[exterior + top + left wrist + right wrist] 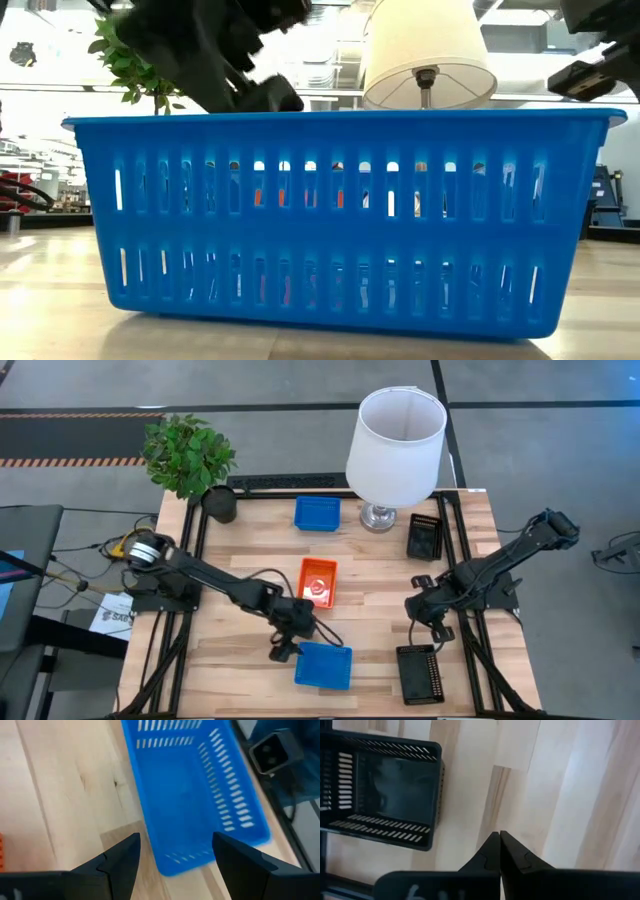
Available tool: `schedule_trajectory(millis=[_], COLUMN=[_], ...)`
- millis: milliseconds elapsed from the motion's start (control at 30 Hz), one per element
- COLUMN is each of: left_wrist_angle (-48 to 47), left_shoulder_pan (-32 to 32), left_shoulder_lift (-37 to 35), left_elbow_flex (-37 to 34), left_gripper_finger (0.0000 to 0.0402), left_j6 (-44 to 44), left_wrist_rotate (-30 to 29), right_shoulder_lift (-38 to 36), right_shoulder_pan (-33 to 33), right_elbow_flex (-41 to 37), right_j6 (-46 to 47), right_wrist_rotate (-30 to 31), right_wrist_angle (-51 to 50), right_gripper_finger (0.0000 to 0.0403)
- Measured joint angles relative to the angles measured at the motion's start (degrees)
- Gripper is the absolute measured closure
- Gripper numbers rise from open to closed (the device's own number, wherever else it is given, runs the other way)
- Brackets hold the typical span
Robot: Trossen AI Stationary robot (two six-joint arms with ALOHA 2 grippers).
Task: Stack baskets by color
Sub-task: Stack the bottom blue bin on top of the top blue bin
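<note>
Table [250, 555]: white lamp [395, 435] at back, far from both grippers. Blue basket [323, 666] at front edge, just ahead of left gripper [175, 852], fingers partly open, holding nothing. Black basket [380, 790] near right gripper [499, 840], fingers pinched together, empty. Orange basket [318, 581] between arms.

left hand [175, 852] partly open, right hand [499, 851] closed empty.

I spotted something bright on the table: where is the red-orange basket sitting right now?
In the high view the red-orange basket sits mid-table, between the far blue basket and the near blue basket, just beyond the left claw.
</note>
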Motion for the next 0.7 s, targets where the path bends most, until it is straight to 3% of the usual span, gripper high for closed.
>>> schedule_trajectory(millis=[433,567,700], left_wrist_angle=[0.54,0.63,-0.09], left_shoulder_pan=[-0.09,-0.09,-0.09], left_shoulder_lift=[8.60,9.40,9.40], left_elbow_flex=[2.83,2.81,3.77], left_gripper_finger=[0.0177,0.0224,0.0309], left_j6=[-4.47,-5.49,-5.55], left_wrist_rotate=[-3.08,-2.85,-2.67], right_shoulder_lift=[-0.02,-0.02,-0.04], right_shoulder_pan=[-0.33,-0.33,-1.25], right_elbow_flex=[0.00,0.00,0.00], right_j6=[-4.47,-4.93,-6.72], right_wrist_rotate=[0.47,0.70,0.72], right_wrist_angle=[-0.73,-1.89,-1.92], right_gripper_finger=[0.0390,0.0388,0.0384])
